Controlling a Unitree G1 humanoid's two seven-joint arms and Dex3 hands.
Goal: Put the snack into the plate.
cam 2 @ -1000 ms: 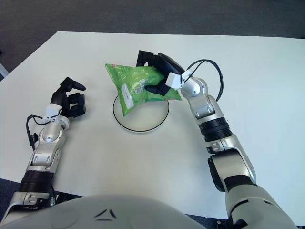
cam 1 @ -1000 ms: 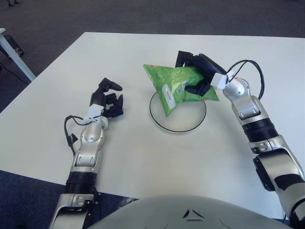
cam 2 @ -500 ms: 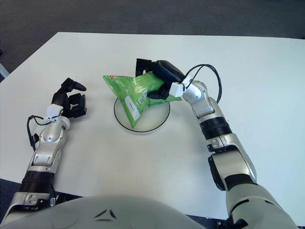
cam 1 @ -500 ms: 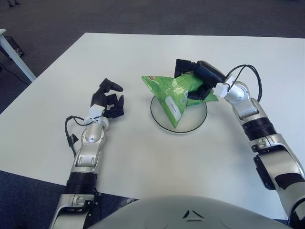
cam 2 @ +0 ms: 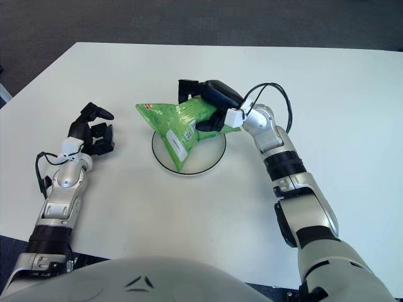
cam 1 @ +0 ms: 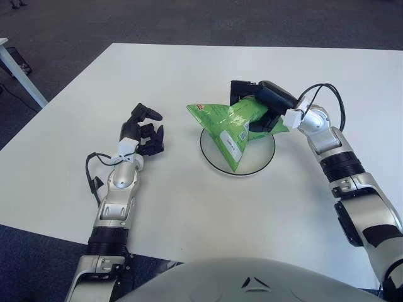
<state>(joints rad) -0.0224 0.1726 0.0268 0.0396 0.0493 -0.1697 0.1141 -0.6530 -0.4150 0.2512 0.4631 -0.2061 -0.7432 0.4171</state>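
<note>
Snack bag (cam 1: 232,124), clutched by right hand (cam 1: 264,107), hangs over centre-frame plate (cam 1: 258,165) for release; left hand (cam 1: 143,131) curled empty

Right hand (cam 1: 259,107) is gripping the right end of the green snack bag (cam 1: 232,128), fingers closing around it from above and below. Bag is hanging tilted over the round plate (cam 1: 265,160), its lower left corner pointing down toward the plate's near rim; contact with the plate cannot be told. Plate is sitting near the middle of the white table (cam 1: 189,201). Left hand (cam 1: 143,131) is showing left of the plate, fingers curling, holding nothing.
</note>
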